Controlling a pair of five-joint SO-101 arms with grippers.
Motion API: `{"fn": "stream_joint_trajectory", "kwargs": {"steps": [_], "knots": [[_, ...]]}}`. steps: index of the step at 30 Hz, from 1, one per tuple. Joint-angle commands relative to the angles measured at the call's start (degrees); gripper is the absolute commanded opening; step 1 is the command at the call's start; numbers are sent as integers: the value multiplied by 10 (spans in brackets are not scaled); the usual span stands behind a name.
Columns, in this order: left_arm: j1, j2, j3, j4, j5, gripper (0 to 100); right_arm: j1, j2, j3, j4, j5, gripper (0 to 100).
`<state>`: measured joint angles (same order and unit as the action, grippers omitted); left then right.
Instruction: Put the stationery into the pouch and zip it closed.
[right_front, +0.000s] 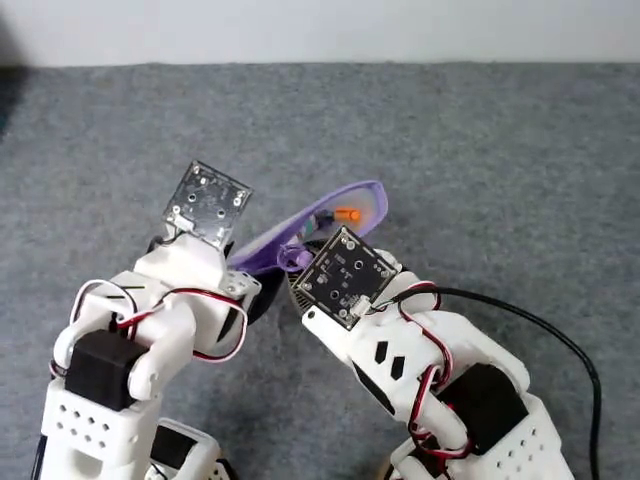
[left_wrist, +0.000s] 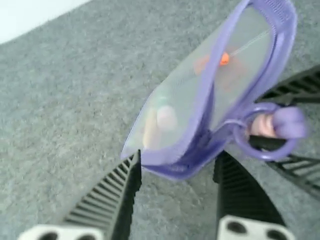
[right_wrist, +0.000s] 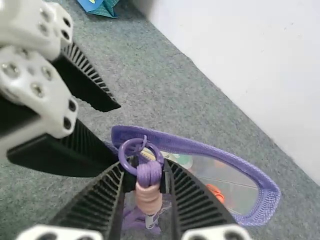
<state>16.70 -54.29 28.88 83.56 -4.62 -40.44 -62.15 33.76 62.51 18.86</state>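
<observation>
We see the pouch (right_front: 322, 222) held up between the two arms above a grey, felt-like surface (right_front: 480, 150). It is a long, flat thing with rounded ends, its border a woven purple band and its face a cloudy, see-through sheet. Through that sheet we make out a small orange piece (left_wrist: 224, 59) near the far end and a pale, blurred shape (left_wrist: 166, 117) nearer the left arm; what either one is we cannot tell.

The left tool (left_wrist: 178, 157) is released. Its black ribbed fingers (left_wrist: 127, 195) stand well apart, one on each side of the pouch's near corner, which dips into the gap between them.

The right tool (right_wrist: 145, 170) is clenched on the zip pull (right_wrist: 148, 185) — a thin purple ring threaded with a knotted purple cord and a smooth, pinkish, cylinder-shaped bead. The ring shows just beyond the fingertips, right against the purple border at the pouch's end, and the bead sits squeezed between the ribbed pads.

From the high view the two tools meet at the same end of the pouch, while its other end points away from both arms. A glossy black cable (right_front: 560, 335) curves over the surface beside the right arm.
</observation>
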Motion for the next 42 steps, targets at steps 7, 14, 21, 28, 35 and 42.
{"fn": "stream_joint_trajectory", "kwargs": {"steps": [7, 14, 21, 28, 35, 42], "knots": [[40, -4, 72, -86, -8, 209, 11, -8, -10, -18, 7, 8], [40, -5, 87, -155, -32, 107, 12, -8, -10, -15, 7, 8], [41, -5, 87, -182, -32, 19, 13, -9, -10, -18, 7, 8], [41, -5, 87, -179, -32, 13, 66, -8, -10, -46, 7, 8], [40, -9, 84, -162, -31, 12, 135, 24, 11, -134, 7, 8], [37, -11, 78, -105, -28, 9, 198, 112, 9, -259, 7, 8]]}}
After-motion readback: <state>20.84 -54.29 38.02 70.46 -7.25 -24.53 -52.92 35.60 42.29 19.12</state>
